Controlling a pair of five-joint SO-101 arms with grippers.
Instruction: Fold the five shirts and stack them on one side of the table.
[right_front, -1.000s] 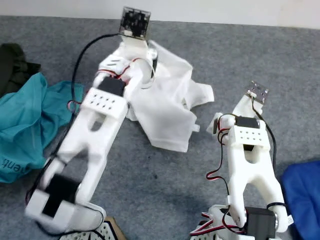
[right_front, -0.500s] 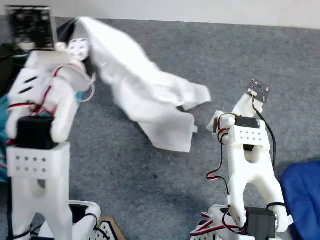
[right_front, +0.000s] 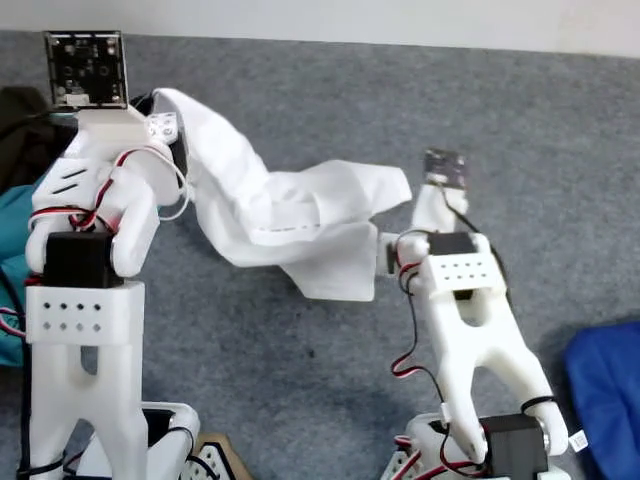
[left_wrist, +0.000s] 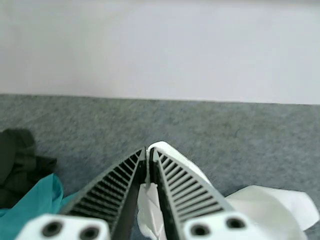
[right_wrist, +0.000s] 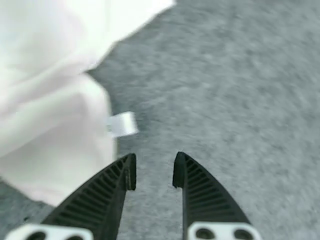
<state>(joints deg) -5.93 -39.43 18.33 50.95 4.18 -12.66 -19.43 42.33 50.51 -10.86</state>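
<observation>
A white shirt (right_front: 290, 215) hangs from my left gripper (right_front: 165, 120), which is raised at the back left and shut on its cloth; the rest drapes down to the grey table. In the left wrist view the left gripper (left_wrist: 149, 152) pinches white cloth (left_wrist: 150, 200) between its fingers. My right gripper (right_front: 400, 240) sits beside the shirt's right edge, low over the table. In the right wrist view the right gripper (right_wrist: 154, 169) is open over bare carpet, with the white shirt (right_wrist: 55, 90) and its tag (right_wrist: 121, 124) just beside one finger.
A teal shirt (right_front: 15, 215) and a dark garment (right_front: 20, 125) lie at the left edge, the teal shirt (left_wrist: 30, 205) and the dark garment (left_wrist: 17, 160) also in the left wrist view. A blue shirt (right_front: 605, 400) lies at the front right. A pale wall (left_wrist: 160, 45) stands behind the table.
My left arm swung left and lifted the white shirt, stretching it out. The right arm has shifted left toward the shirt's edge.
</observation>
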